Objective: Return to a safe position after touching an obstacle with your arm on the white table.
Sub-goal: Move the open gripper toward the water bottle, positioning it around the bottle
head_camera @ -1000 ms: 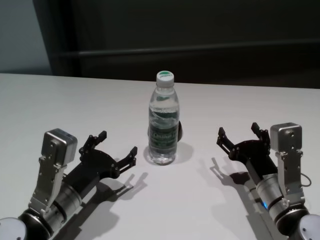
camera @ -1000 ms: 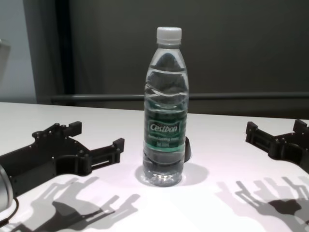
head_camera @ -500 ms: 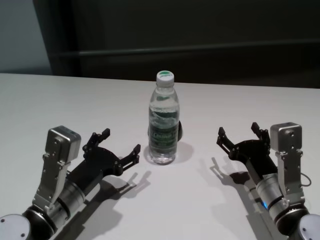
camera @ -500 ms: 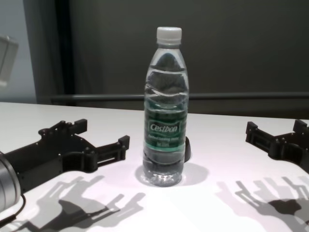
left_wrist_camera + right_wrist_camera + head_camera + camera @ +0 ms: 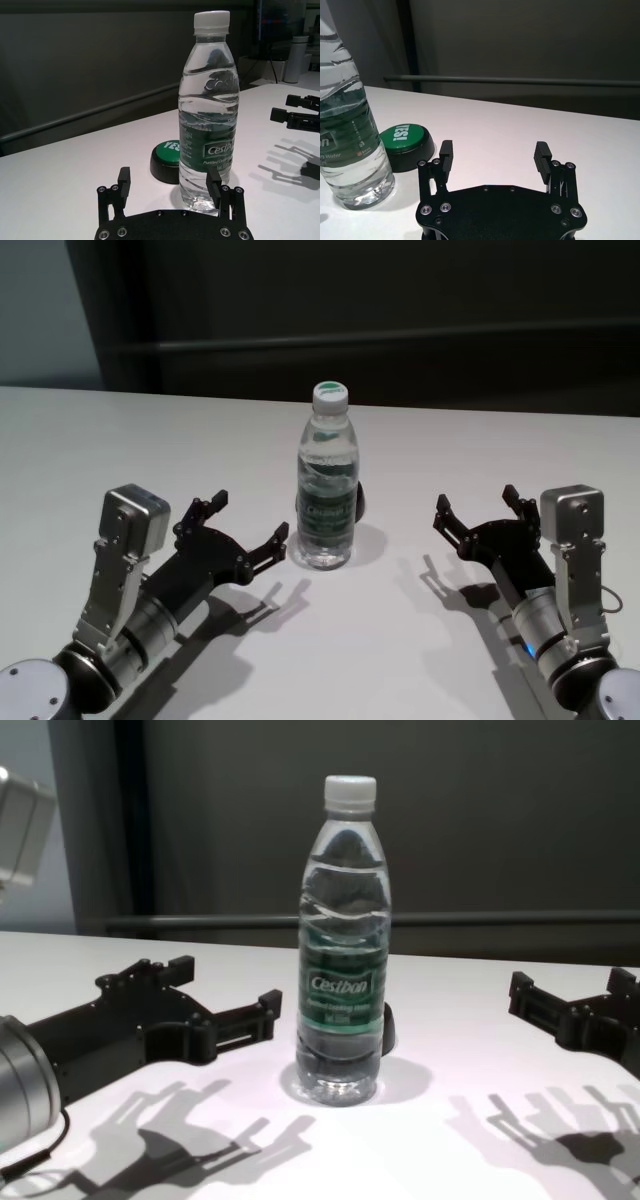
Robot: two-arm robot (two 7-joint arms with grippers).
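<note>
The obstacle, a clear water bottle (image 5: 327, 490) with a white cap and a green "Cestbon" band, stands upright in the middle of the white table (image 5: 150, 440). It also shows in the chest view (image 5: 345, 940), the left wrist view (image 5: 207, 110) and the right wrist view (image 5: 345, 125). My left gripper (image 5: 249, 516) is open and empty, low over the table just left of the bottle. Its nearer fingertip (image 5: 270, 1002) is a narrow gap from the bottle's lower body. My right gripper (image 5: 476, 498) is open and empty, well to the right of the bottle.
A small dark round button with a green "YES!" top (image 5: 167, 150) sits right behind the bottle, also in the right wrist view (image 5: 405, 135). A dark wall with a rail runs behind the table's far edge.
My left gripper has moved forward and to the right, closer to the bottle. The bottle and my right arm have not moved.
</note>
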